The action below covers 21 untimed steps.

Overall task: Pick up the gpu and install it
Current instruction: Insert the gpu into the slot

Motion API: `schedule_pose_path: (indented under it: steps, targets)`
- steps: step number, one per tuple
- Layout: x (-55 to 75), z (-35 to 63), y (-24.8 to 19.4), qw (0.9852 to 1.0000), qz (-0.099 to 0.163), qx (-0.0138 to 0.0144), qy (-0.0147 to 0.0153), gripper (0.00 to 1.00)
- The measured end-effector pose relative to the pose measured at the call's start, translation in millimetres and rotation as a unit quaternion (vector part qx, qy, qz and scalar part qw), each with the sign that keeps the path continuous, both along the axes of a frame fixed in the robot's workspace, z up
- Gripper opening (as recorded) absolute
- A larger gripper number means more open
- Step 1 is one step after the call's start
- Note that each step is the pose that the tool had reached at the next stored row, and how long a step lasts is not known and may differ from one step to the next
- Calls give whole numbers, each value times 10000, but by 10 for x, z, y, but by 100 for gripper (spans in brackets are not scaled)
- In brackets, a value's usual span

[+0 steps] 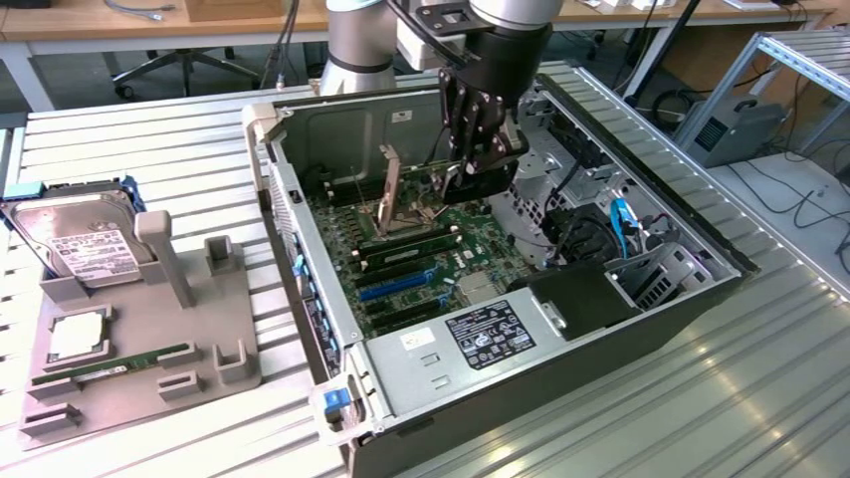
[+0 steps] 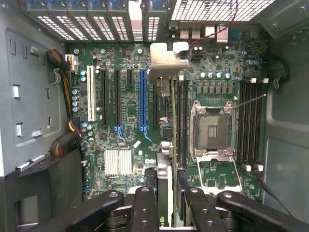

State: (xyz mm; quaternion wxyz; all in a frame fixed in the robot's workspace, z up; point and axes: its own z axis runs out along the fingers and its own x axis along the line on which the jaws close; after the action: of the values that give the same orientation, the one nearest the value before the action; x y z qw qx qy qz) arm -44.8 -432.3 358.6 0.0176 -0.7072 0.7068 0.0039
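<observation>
Silver hard drive [image 1: 83,244] is lying outside the case [image 1: 558,398], at the exterior view's left. Inside the case, gripper [image 1: 476,164] is clamping gpu [image 2: 166,60] edge-on, hovering just beside blue slot [image 2: 143,101]; install step running, probably needing alignment over slot before seating.

Grey arm [image 1: 358,45], black gripper [image 1: 479,167]
Pale grey tube sections with a rounded joint lead to a silver collar [image 1: 512,10] and a glossy black wrist block [image 1: 505,60] above the jaws, with black cables [image 1: 402,22] alongside. Either side of the jaws, four matte black bar links [image 2: 94,212] carry round pivot screws [image 2: 112,195].
</observation>
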Motion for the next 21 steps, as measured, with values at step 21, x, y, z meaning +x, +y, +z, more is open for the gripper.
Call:
schedule_pose_path:
  steps: [21]
  targets:
    - [-3,-57,-38,10000,0,-1,1,27]
